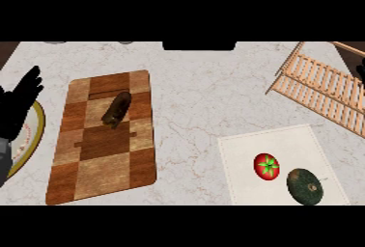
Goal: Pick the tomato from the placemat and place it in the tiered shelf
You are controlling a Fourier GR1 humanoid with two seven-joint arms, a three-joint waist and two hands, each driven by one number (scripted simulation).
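Left robot hand (18, 103): black, at the view's left edge, fingers straight and spread, pointing up; holds nothing; resting.
Right robot hand (361, 71): only a dark sliver shows at the view's right edge, beside the shelf; cannot tell whether its fingers are apart or together.
Desk (192, 91): pale marbled stone top with faint brown veins, carrying everything listed here.
Red round tomato with green star-shaped stalk (266, 166): lies on the placemat, untouched, well apart from both robot hands; far to the right of the left robot hand and lower in the view; below and to the left of the right robot hand.
White rectangular placemat (267, 140): flat on the desk, lower right, below the shelf and the right robot hand.
Dark green mottled round fruit (305, 186): on the placemat, just beside the tomato, on its lower right side; whether the two touch cannot be told.
Light wooden slatted tiered shelf (321, 89): upper right, next to the right robot hand, well apart from the tomato.
Brown checkered wooden cutting board (103, 159): just right of the left robot hand.
Small dark brown elongated object (116, 110): lies on the upper half of the cutting board; kind unclear.
Round plate with yellow rim (28, 140): partly hidden under the left robot hand, at the left edge.
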